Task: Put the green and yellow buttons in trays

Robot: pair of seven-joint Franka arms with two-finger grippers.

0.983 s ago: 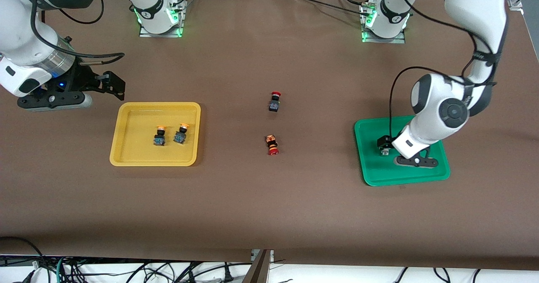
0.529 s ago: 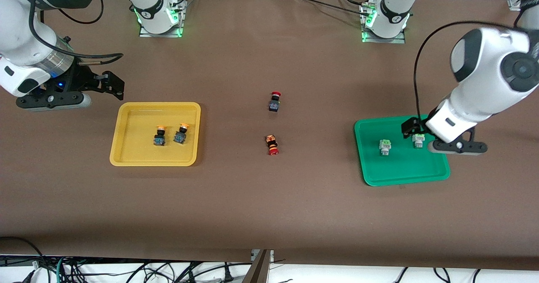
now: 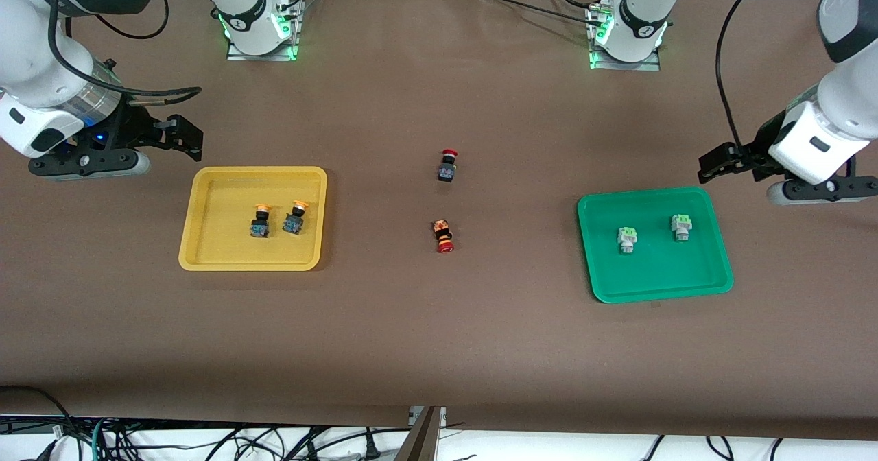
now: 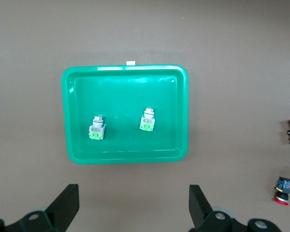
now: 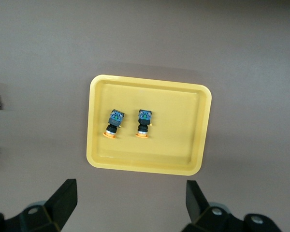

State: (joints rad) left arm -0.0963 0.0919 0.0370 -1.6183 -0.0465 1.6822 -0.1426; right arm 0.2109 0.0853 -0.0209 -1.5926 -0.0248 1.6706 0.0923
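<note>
Two green buttons (image 3: pixel 627 239) (image 3: pixel 681 226) stand apart in the green tray (image 3: pixel 651 276); both also show in the left wrist view (image 4: pixel 97 129) (image 4: pixel 147 121), in the tray (image 4: pixel 128 79). Two yellow buttons (image 3: pixel 260 221) (image 3: pixel 295 218) lie side by side in the yellow tray (image 3: pixel 206 221), and show in the right wrist view (image 5: pixel 113 123) (image 5: pixel 144 123). My left gripper (image 3: pixel 820 192) is open and empty, raised over bare table beside the green tray; its fingers stand wide apart (image 4: pixel 134 212). My right gripper (image 3: pixel 88 166) (image 5: pixel 130 208) is open and empty, waiting high beside the yellow tray.
Two red-capped black buttons (image 3: pixel 448 165) (image 3: pixel 444 235) sit on the brown table between the trays, both lying on their sides. The arm bases stand at the table's edge farthest from the front camera.
My left gripper rose out of the green tray, leaving a second green button there, and moved off toward the left arm's end of the table. The right arm has not moved.
</note>
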